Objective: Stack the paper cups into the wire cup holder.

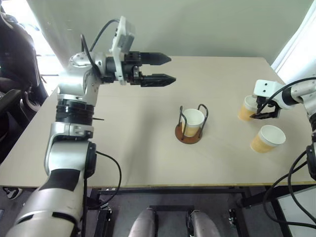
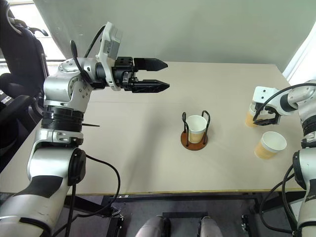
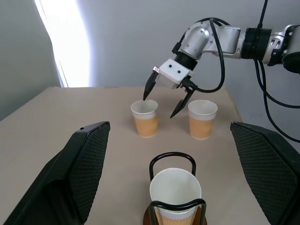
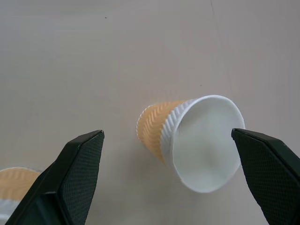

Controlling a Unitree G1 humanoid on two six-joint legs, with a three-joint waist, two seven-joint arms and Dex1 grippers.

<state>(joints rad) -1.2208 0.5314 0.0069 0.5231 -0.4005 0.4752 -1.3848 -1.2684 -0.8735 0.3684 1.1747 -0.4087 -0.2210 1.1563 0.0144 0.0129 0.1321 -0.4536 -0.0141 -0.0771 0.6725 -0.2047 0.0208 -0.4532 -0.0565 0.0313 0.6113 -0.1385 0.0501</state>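
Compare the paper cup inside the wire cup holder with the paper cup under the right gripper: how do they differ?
The cup in the holder stands inside the wire cup holder near the table's middle; the cup under the right gripper stands bare on the table near its right edge. The open right gripper hovers at the second cup; no gripper is near the first. Both are upright, tan outside and white inside.

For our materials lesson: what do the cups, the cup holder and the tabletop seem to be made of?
Cups: likely paper, matte tan ribbed sleeve, smooth white inside with rolled rim.
Cup holder: thin dark wire loops, probably metal, on a reddish-brown disc, perhaps wood.
Tabletop: pale matte board, wood or laminate; unclear which.
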